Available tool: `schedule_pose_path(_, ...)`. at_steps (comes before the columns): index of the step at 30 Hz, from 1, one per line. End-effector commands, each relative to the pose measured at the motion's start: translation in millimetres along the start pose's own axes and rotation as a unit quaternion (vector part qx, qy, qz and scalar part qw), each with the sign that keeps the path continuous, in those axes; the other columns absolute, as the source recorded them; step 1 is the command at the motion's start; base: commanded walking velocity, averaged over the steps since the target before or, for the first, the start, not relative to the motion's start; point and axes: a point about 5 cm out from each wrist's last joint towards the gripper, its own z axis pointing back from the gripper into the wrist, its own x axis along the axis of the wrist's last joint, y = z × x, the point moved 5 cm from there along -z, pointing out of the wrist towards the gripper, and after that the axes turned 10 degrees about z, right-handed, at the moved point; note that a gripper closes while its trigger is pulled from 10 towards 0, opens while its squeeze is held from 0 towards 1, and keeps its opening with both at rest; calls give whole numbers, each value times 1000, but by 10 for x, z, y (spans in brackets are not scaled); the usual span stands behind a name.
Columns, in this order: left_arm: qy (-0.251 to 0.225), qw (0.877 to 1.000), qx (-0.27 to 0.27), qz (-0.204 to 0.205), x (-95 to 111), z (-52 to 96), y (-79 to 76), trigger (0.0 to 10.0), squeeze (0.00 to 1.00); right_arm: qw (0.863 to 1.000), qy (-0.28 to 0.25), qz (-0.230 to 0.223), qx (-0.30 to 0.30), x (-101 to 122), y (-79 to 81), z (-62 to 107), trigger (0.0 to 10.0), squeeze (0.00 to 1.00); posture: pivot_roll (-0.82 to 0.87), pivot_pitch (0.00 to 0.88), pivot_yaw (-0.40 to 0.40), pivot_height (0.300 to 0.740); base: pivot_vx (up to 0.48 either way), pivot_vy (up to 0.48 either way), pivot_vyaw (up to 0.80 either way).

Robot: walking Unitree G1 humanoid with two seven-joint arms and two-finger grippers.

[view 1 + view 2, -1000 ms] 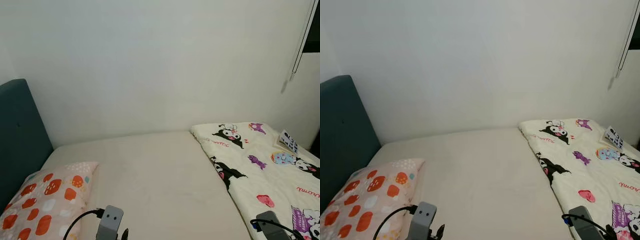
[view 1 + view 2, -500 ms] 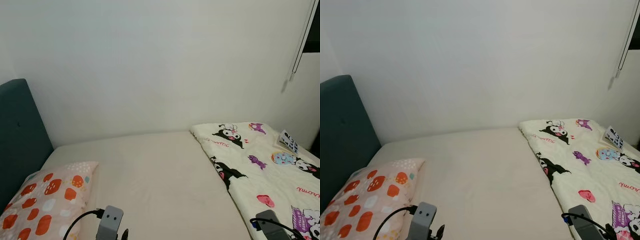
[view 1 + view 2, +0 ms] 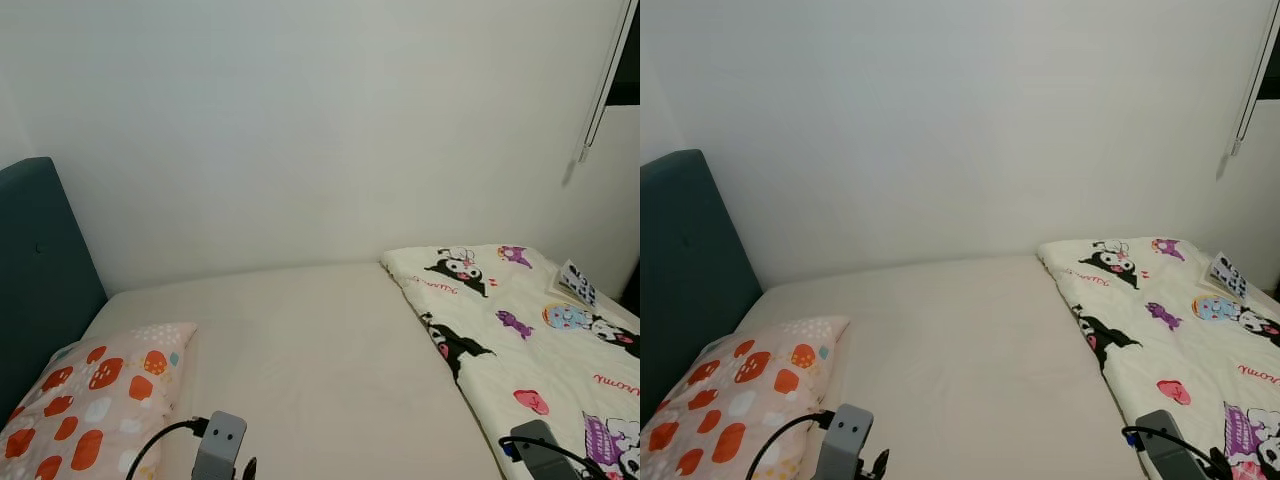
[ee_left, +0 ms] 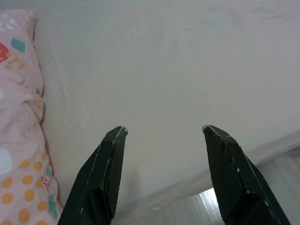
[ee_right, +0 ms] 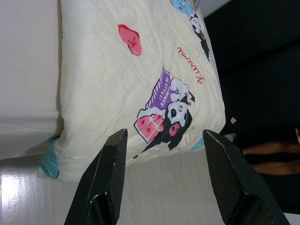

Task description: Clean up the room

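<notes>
no change vs 1 s ago, robot standing still at bed | left tool (image 4: pixel 164 132) spread wide, empty, over bare cream mattress sheet (image 3: pixel 320 360) | right tool (image 5: pixel 161 135) spread wide, empty, over cartoon-print cream quilt (image 3: pixel 520 340) bunched at foot end | spotted pink pillow (image 3: pixel 85 400) by teal headboard (image 3: pixel 35 270) | tidying prob. not started; quilt likely next

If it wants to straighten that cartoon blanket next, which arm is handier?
Probably the right. The right gripper hangs open just over the cartoon-print blanket's near edge, while the left gripper, also open, faces bare sheet beside the pillow.
</notes>
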Motion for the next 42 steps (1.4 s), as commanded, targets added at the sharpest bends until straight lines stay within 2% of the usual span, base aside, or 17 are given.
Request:
schedule_pose_path(1, 5, 1000, 10, 10, -42, 16, 49, 10000, 0, 1000, 11, -1, 7, -55, 66, 27, 10000, 0, -45, 95, 20, 740, 0, 0, 0)
schedule_pose_path(42, 6, 1000, 7, 11, -65, 23, 19, 10000, 0, 1000, 14, 0, 7, -117, 33, 31, 10000, 0, -49, 88, 19, 740, 0, 0, 0)
